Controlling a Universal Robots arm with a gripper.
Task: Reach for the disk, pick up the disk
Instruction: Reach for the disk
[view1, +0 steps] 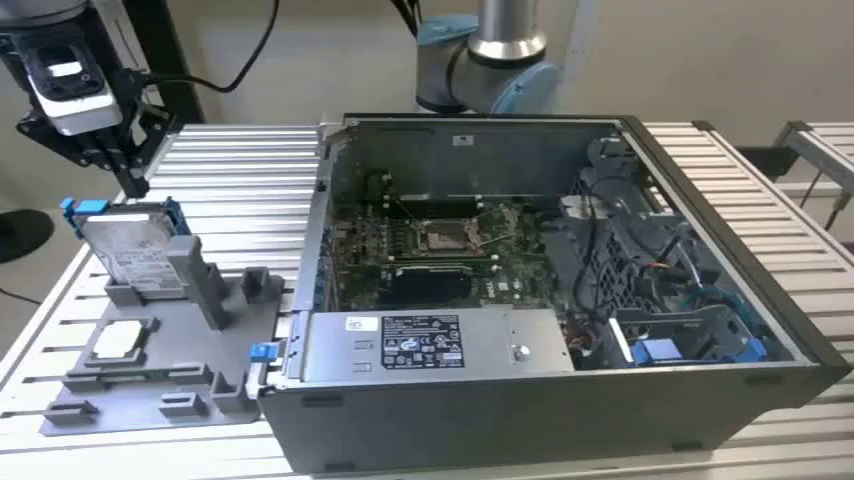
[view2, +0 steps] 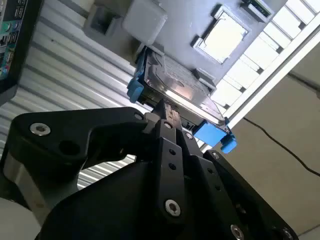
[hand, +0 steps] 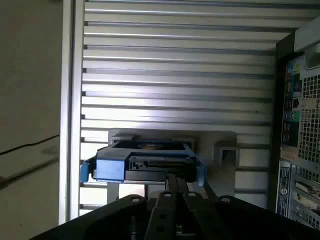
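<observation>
One relation governs the reach: the disk (view1: 134, 250) lies directly beneath the gripper (view1: 135, 183), whose tips hang just above the disk's upper end in the exterior view. The disk stands propped on end and leans back in a grey fixture (view1: 147, 400) on the slatted table (view1: 240, 170). Its long axis runs from that upper end down into the fixture, and its labelled face is turned toward the exterior camera. The blue bracket (view1: 83, 207) frames it, and the narrow top edge runs across from the exterior view's left to the exterior view's right. Both wrist views look down the gripper (view2: 164, 107) onto that edge. In the first wrist view the gripper (hand: 172, 179) sits near the middle of the disk (hand: 150, 162), between the two blue bracket (hand: 107, 170) ends. The fingers look drawn together to a single point with no gap between them, and nothing is held. I judge the tips to be apart from the metal, but from these angles I cannot be sure they are not touching. The disk's lower end is hidden behind a grey post (view1: 203, 280) of the fixture, and in the second wrist view the black linkage covers part of the disk (view2: 175, 80). A small square chip (view1: 118, 340) lies lower on the same fixture, and the open computer case (view1: 561, 260) stands well apart to the exterior view's right.
</observation>
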